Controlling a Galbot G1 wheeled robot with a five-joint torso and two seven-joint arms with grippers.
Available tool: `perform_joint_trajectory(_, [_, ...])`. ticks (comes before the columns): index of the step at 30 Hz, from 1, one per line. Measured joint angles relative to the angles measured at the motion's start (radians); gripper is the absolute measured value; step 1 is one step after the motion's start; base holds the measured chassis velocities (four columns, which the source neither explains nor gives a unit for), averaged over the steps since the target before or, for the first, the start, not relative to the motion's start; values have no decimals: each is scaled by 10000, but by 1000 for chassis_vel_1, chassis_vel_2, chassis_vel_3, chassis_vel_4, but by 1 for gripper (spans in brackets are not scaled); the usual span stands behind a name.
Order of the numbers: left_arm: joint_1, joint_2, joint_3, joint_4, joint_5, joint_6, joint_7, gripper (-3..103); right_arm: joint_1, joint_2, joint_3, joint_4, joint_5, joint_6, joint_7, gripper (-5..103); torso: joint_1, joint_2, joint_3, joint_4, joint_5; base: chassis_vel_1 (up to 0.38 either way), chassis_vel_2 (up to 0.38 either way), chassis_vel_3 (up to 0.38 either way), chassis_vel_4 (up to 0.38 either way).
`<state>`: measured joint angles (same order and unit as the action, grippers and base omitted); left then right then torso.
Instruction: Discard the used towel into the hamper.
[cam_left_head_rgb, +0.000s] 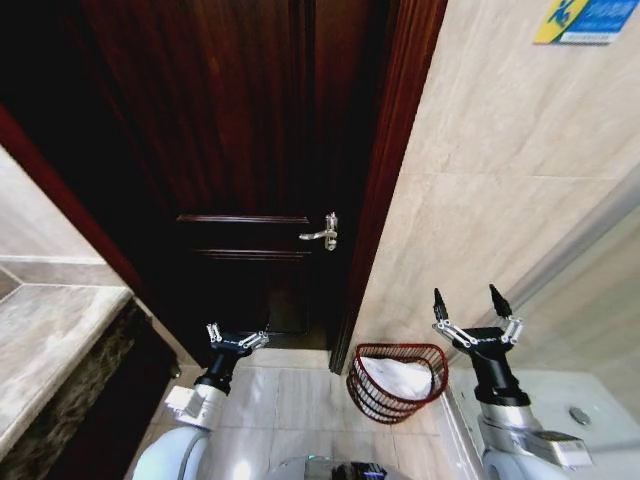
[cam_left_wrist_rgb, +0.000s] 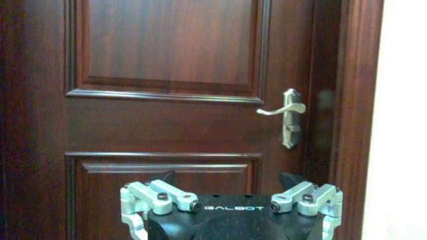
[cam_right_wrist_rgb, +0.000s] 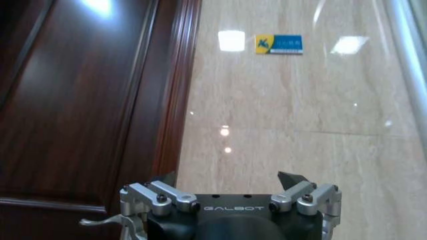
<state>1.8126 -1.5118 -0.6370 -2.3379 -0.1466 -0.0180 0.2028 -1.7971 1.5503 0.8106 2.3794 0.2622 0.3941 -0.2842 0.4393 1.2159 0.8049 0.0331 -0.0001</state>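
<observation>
Both grippers' fingers spread empty; reddish-brown lattice hamper holds white towel.

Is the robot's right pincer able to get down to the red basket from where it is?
Probably yes. The right pincer is open and empty, just beside and above the hamper, with nothing in between.

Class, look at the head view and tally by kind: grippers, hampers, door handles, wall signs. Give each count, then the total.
Grippers: 2, left gripper and right gripper
Hamper: 1
Door handle: 1
Wall sign: 1
Total: 5
</observation>
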Motion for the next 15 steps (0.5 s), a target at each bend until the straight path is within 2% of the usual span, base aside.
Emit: perform_joint_trajectory(15, [0, 0, 0, 0, 0, 0, 0, 100, -27, 50, -3, -52, 35, 86, -125, 100, 2, -1, 1, 0, 2, 167, -167, -172, 168])
